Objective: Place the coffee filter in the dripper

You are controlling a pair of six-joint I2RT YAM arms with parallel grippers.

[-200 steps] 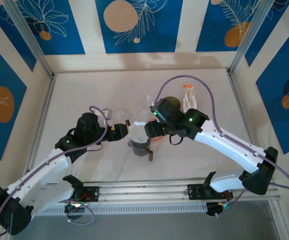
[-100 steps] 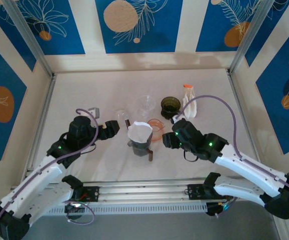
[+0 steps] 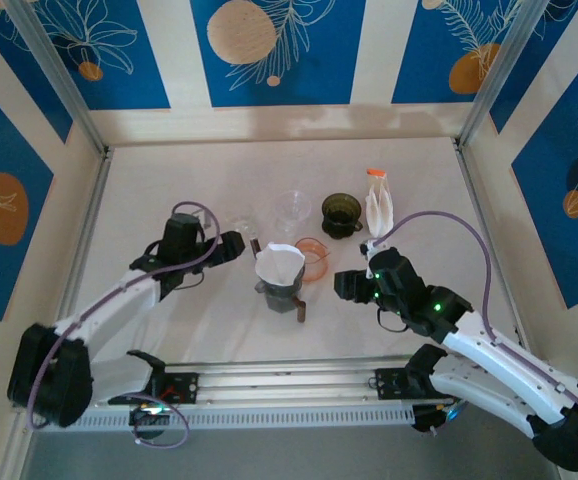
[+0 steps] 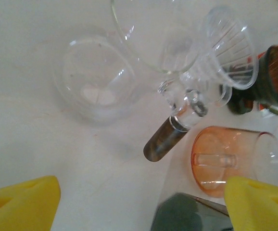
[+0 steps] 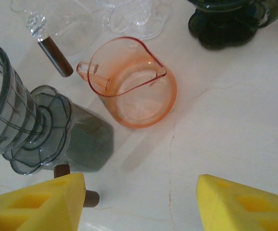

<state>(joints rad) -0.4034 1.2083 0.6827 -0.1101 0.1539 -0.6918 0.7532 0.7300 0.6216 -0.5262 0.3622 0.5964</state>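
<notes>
My left hand (image 3: 235, 244) and right hand (image 3: 343, 284) stand spread and empty, with the filter (image 3: 280, 264) seated in the dripper (image 3: 275, 292) between them; I judge a careless sweep by either could clip the dripper and unseat it.

no readable text, labels or numbers, as far as visible

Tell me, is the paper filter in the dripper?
In: the white filter sits spread open inside the grey dripper, at its top.
</notes>
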